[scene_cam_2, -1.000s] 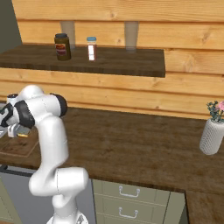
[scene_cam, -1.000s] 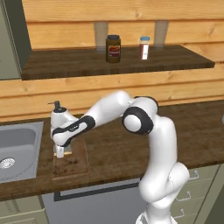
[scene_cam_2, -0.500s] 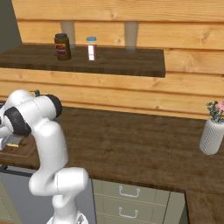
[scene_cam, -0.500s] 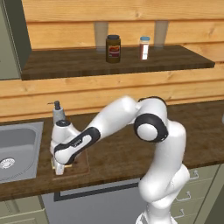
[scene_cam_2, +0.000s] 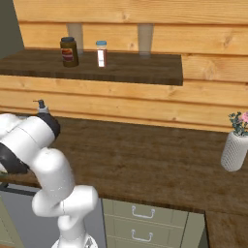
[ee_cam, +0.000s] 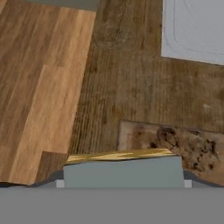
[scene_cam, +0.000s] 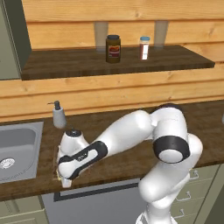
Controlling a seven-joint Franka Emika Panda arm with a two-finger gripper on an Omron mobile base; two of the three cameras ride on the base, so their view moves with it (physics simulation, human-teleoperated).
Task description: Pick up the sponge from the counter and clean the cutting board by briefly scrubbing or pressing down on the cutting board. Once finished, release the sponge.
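In the hand view the sponge (ee_cam: 122,169), grey-blue on top with a yellow edge, sits between my fingertips, and my gripper (ee_cam: 123,183) is shut on it. Just beyond it lies the cutting board (ee_cam: 175,142), reddish-brown with dark stains, on the dark counter (ee_cam: 127,74). I cannot tell whether the sponge touches the board. In the left base view my gripper (scene_cam: 64,178) is low at the counter's front edge, and the arm hides most of the cutting board (scene_cam: 57,159).
The grey sink (scene_cam: 17,148) lies left of the board, also seen as the sink (ee_cam: 192,26). A soap dispenser (scene_cam: 58,114) stands behind it. Two jars (scene_cam: 113,48) stand on the shelf. A vase (scene_cam_2: 236,145) stands far right. Light floor (ee_cam: 39,87) shows past the counter's edge.
The arm has swung forward and down to the left, carrying the sponge from over the board's middle toward the board's front corner at the counter's front edge.
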